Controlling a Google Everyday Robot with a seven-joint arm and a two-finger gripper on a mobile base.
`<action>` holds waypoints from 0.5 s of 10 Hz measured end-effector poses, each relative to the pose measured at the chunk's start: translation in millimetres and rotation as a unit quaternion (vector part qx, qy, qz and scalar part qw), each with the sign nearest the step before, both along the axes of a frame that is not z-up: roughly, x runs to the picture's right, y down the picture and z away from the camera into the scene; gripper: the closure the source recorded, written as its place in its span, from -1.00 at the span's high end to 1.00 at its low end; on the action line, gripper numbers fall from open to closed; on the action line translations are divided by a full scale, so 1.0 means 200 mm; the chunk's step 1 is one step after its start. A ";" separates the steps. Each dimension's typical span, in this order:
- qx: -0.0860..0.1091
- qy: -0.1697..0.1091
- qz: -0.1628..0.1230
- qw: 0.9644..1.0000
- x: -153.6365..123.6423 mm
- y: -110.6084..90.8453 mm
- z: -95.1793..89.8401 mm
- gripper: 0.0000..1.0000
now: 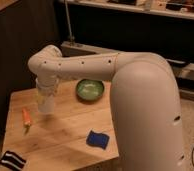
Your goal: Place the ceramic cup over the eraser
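A: End effector, where and what state?
B: End effector [46, 96] sat at the tip of the white arm [80, 67], over the rear-left part of the bench [70, 125] as seen in view. It was clenched on the ceramic cup [46, 104]. The cup hung straight under the wrist, approx. upright. Couldn't tell which way its mouth faced.
A: Cup on the wood or off it?
B: Looked well above the bench top, w/ no clear contact.
A: Eraser?
B: Eraser [12, 160], blk/wht stripes, lay flat at the front-left corner of the bench. It was well apart from the cup, nearer the camera and further left.
A: Other items?
B: Orange carrot-like stick [26, 117] lay near the left edge, just beside the cup and between cup and eraser. Green bowl [90, 90] was at rear centre, right of the cup, near but apart. Blue pad [97, 140] was at front, close to the robot's body [150, 115].
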State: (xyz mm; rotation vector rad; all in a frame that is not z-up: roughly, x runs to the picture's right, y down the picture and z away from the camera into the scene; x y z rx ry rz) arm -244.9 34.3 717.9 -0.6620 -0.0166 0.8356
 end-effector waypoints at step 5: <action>0.079 -0.058 -0.053 0.994 0.10 0.25 -0.32 -1.00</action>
